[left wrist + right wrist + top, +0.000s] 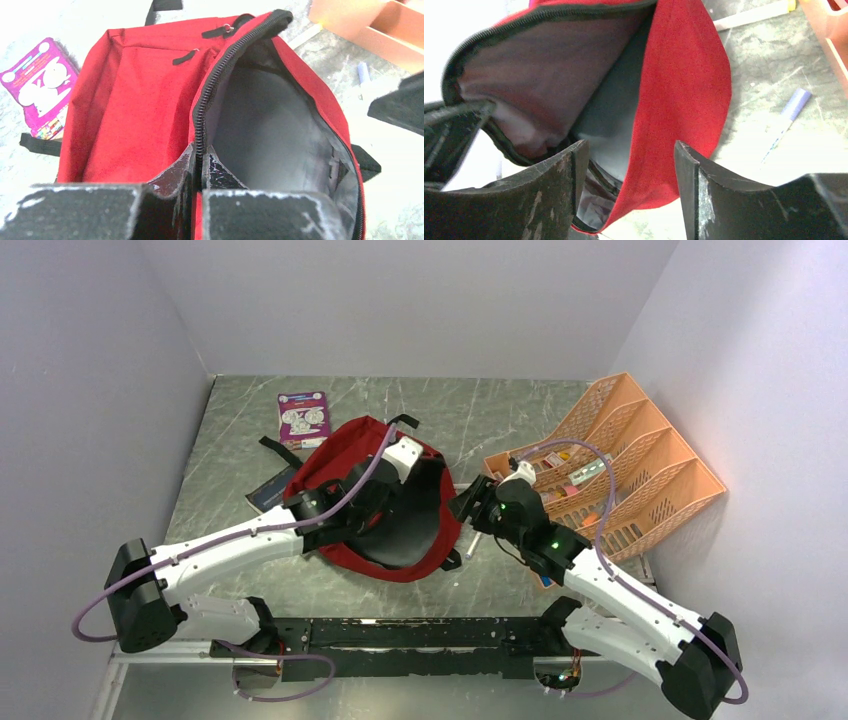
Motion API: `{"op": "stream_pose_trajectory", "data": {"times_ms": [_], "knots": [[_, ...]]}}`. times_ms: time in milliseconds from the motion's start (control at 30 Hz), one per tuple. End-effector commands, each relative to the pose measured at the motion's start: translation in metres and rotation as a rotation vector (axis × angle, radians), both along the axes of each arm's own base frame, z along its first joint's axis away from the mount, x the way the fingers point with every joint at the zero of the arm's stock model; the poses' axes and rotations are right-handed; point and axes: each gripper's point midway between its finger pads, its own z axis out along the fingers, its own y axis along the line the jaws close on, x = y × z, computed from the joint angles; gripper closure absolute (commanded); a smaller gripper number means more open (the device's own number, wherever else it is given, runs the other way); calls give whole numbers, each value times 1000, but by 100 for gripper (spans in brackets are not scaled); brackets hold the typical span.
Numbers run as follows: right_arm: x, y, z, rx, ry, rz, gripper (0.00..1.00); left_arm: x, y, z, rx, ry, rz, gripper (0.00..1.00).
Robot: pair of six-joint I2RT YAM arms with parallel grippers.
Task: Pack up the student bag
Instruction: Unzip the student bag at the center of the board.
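The student bag (345, 455), dark red with black zipper trim and grey lining, lies in the middle of the table with its main compartment gaping open. My left gripper (400, 485) is shut on the bag's zipper rim; in the left wrist view (198, 160) the black zipper runs between the closed fingertips, and it holds the opening up. The grey inside (270, 135) looks empty. My right gripper (465, 508) is open at the bag's right side. In the right wrist view (629, 170) the bag's red wall (684, 95) hangs between the spread fingers.
An orange desk organiser (620, 460) with small items stands at the right. A purple book (303, 418) lies behind the bag and a dark booklet (268, 495) at its left. A blue-capped pen (786, 117) and a pale stick (754, 15) lie on the table by the organiser.
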Motion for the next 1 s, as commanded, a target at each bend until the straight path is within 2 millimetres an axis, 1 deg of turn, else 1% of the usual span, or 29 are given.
{"op": "stream_pose_trajectory", "data": {"times_ms": [0,100,233,367,467,567,633,700,800,867,900,967], "knots": [[-9,-5,-2,-31,37,9,32,17,2,17,-36,-18,12,95],[-11,0,-14,-1,121,-19,32,24,6,14,-65,12,26,95],[-12,15,-34,-12,241,-17,30,28,6,11,-86,32,16,95],[-9,33,-33,-5,248,11,30,28,5,7,-81,48,1,95],[-9,41,-34,-3,245,15,30,28,4,5,-76,53,-5,95],[-11,43,-49,-85,275,15,30,28,4,6,-79,54,-9,95],[-12,37,-64,-181,302,-8,31,28,3,7,-83,55,-12,95],[-16,31,-80,-276,330,-15,32,28,2,8,-89,58,-12,95],[-19,30,-94,-332,344,-1,37,29,-1,11,-96,61,-29,95],[-17,30,-95,-345,339,4,41,29,-3,18,-106,58,-36,95],[-14,31,-92,-347,329,4,44,30,-4,25,-116,48,-36,95],[-8,35,-80,-345,291,12,51,33,-5,38,-133,26,-34,95]]}}
